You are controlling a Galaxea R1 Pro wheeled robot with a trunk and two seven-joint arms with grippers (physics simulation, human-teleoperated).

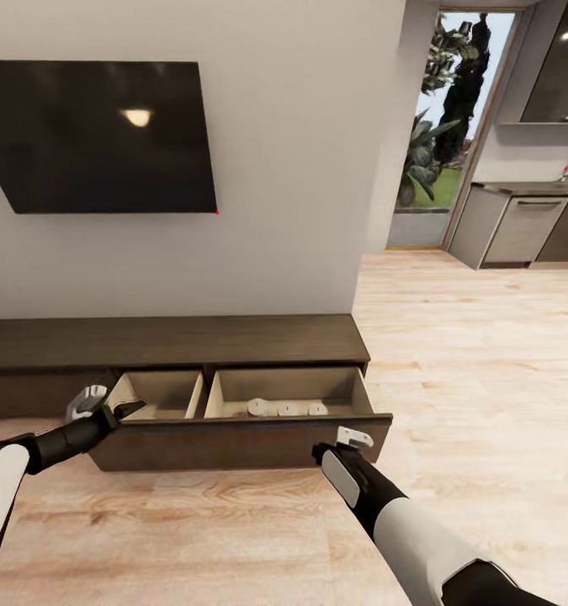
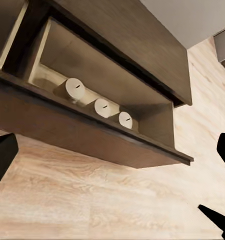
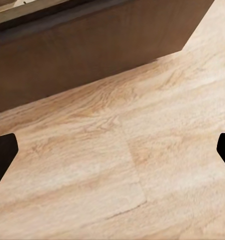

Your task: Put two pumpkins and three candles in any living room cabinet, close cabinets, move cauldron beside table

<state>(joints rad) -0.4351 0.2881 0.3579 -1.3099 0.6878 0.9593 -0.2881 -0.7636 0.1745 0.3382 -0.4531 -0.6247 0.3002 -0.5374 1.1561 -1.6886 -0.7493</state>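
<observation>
Cabinet cut off at the head view's left edge, left claw tips partly hidden against the drawer front — right claw fingertips hidden behind its wrist.

The cabinet runs long and low along the wall, dark brown wood, and its wide drawer stands pulled open over the pale plank floor. Inside, the lining is pale beige, split into two compartments by a divider. In the bigger, right-hand compartment sit the three candles, squat little cylinders in a neat row along the front wall, close beside one another, upright with dark wicks showing on their pale tops. The smaller left compartment shows bare beige walls.
</observation>
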